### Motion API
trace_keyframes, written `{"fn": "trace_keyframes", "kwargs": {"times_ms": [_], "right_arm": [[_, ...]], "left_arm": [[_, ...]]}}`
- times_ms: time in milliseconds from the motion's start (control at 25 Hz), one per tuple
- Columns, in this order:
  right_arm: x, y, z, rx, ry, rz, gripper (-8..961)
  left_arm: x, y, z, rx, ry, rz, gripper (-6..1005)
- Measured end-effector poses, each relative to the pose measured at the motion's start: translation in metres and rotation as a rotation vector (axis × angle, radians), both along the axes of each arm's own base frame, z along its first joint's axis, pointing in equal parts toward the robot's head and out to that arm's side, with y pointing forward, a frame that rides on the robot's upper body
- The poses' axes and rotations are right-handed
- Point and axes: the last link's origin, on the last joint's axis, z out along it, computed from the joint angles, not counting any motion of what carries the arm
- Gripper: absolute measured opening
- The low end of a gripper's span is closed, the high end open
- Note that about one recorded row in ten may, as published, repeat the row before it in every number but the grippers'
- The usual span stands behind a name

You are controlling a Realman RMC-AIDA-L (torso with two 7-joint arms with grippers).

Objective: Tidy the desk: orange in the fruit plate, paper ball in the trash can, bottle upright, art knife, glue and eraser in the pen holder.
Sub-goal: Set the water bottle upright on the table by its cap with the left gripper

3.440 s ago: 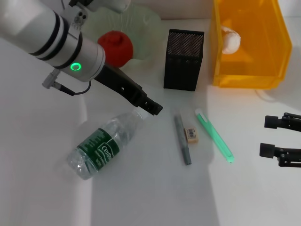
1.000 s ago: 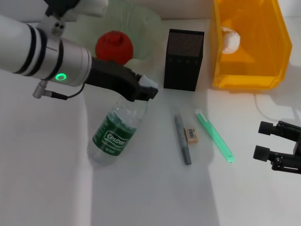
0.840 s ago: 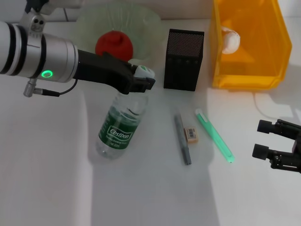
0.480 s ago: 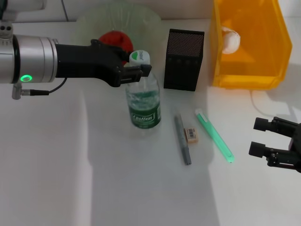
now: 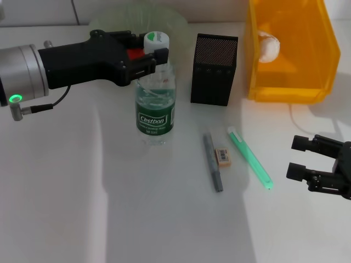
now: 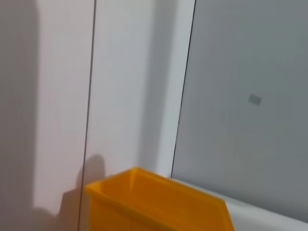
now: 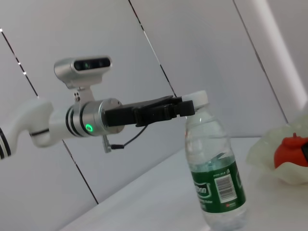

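Fingers of your left gripper (image 5: pixel 155 57) pinch the bottle (image 5: pixel 155 104) at the neck under the cap, so it hangs slightly tilted over the desk (image 5: pixel 164 219) just beside the pen holder (image 5: pixel 214 69). Right gripper (image 5: pixel 307 161), fingers spread, idles well apart from the holder, nr the desk edge; eraser (image 5: pixel 223 156) lies near the holder, not yet stowed.

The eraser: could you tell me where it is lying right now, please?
In the head view the eraser lies flat on the desk, right of centre, between the grey stick and the green stick, in front of the pen holder.
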Motion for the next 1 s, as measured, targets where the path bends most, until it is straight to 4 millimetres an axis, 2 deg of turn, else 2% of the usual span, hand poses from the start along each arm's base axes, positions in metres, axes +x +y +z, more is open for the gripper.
{"fn": "trace_keyframes", "kwargs": {"times_ms": [320, 400, 480, 760, 1000], "right_arm": [[-0.009, 0.012, -0.006, -0.009, 0.022, 0.019, 806], [-0.012, 0.014, -0.008, -0.016, 0.031, 0.023, 806], [-0.014, 0.017, -0.011, -0.023, 0.039, 0.026, 805], [-0.019, 0.024, -0.016, -0.029, 0.047, 0.029, 802], [-0.023, 0.030, -0.023, -0.041, 0.057, 0.029, 800]], "left_arm": [[-0.039, -0.006, -0.007, 0.117, -0.155, -0.003, 441], [-0.044, -0.007, -0.008, 0.139, -0.171, -0.007, 441], [-0.053, -0.012, -0.012, 0.212, -0.200, -0.034, 442], [-0.069, -0.023, -0.026, 0.378, -0.228, -0.091, 443], [-0.074, -0.025, -0.036, 0.447, -0.195, -0.103, 437]]}}
